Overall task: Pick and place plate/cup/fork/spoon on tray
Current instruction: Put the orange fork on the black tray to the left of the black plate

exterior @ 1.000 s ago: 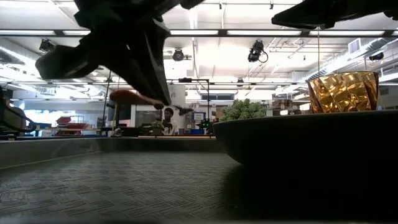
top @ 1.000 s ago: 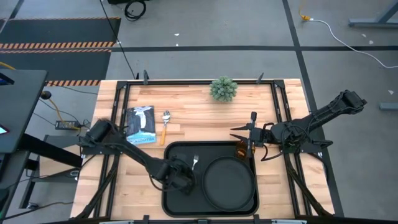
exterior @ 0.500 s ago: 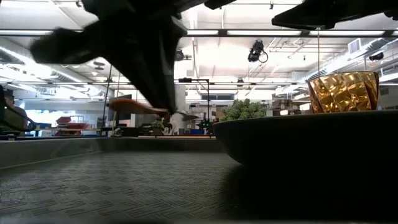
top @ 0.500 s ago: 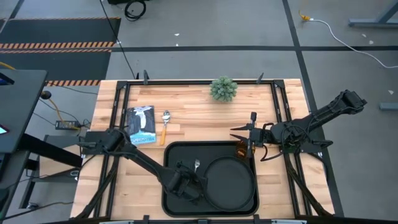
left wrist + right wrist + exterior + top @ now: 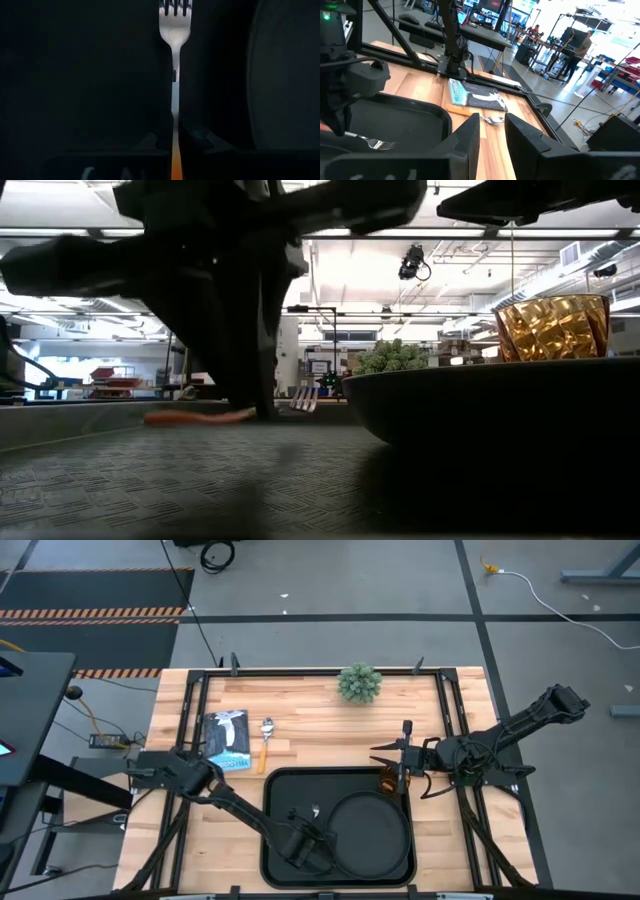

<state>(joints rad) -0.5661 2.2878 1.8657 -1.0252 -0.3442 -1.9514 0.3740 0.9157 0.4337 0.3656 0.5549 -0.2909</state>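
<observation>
The fork (image 5: 174, 30), with silver tines and an orange handle, is in my left gripper (image 5: 175, 142), low over the black tray (image 5: 285, 790), left of the round black plate (image 5: 372, 835). In the low view the fork (image 5: 215, 416) lies about level just above the tray floor. The amber cup (image 5: 388, 781) stands in the tray's far right corner. My right gripper (image 5: 386, 764) is open beside the cup and holds nothing. The spoon (image 5: 266, 740) lies flat on the wood beyond the tray's far left corner. My left gripper pinches the fork's handle (image 5: 174, 125) between its two fingers, where the orange part meets the metal neck. The fingers come from above, pointing down, one on each side of the handle. The fork lies about level, tines (image 5: 303, 401) toward the far edge, handle end (image 5: 170, 418) by the tray floor.
A blue packet (image 5: 227, 740) lies left of the spoon. A green bushy plant (image 5: 359, 683) stands at the far edge. Bare wood shows left and right of the tray. People and desks show in the room beyond the table.
My left gripper has gone down and toward the table's near edge with the fork. The fork, held well above the tray floor a second ago, now lies low and about level just over it. My right arm has kept still.
</observation>
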